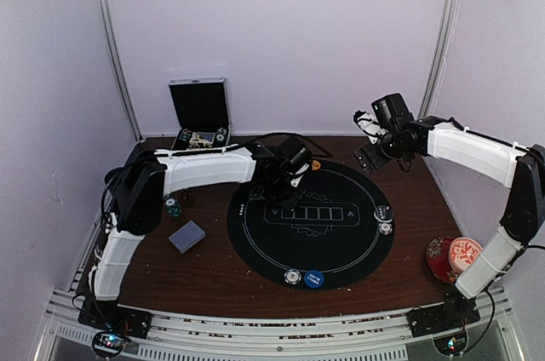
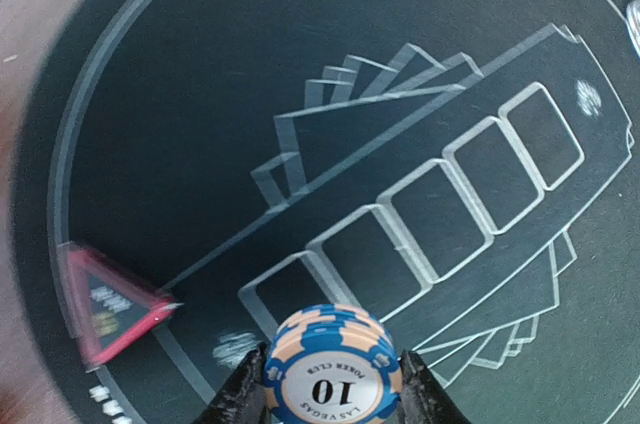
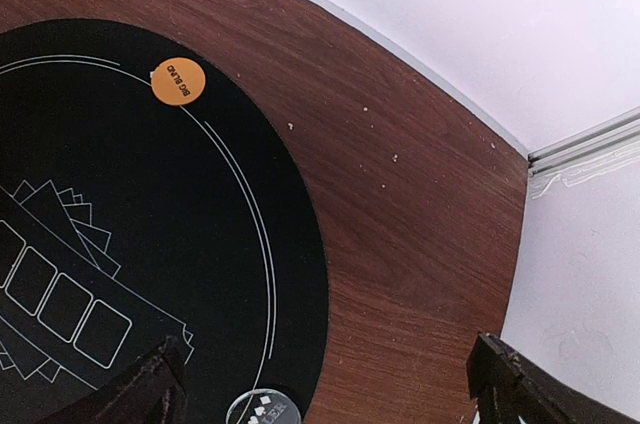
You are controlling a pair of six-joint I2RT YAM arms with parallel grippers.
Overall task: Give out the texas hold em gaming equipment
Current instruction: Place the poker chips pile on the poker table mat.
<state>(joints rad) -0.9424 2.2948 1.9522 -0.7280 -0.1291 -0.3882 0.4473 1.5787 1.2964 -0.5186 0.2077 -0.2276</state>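
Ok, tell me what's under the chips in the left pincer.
Under the chips, gripped by the left pincer, lies the black mat, beside its printed card boxes. The spot directly below is hidden by the chips themselves.

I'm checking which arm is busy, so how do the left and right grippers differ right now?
The left gripper is shut on a stack of blue and peach poker chips; the right gripper is open and holds nothing. The left gripper hangs low over the black mat; the right gripper sits high above the mat's far right edge. Both have black fingers.
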